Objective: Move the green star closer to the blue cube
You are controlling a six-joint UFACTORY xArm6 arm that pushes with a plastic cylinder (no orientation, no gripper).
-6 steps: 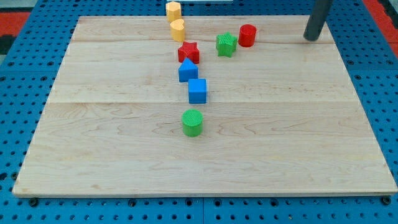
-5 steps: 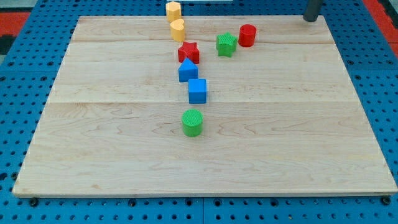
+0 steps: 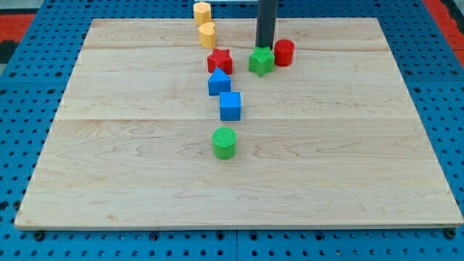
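Note:
The green star sits near the board's top centre. My tip stands right behind it, at the star's top edge, touching or nearly touching it. The blue cube lies below and left of the star, near the board's middle. A red cylinder is just right of the star.
A red star and a blue house-shaped block lie left of the green star, above the blue cube. Two yellow blocks stand at the top. A green cylinder lies below the cube.
The rod swung from the view's top right to just behind the green star. The green star shifted slightly down and left, and the red cylinder moved a little.

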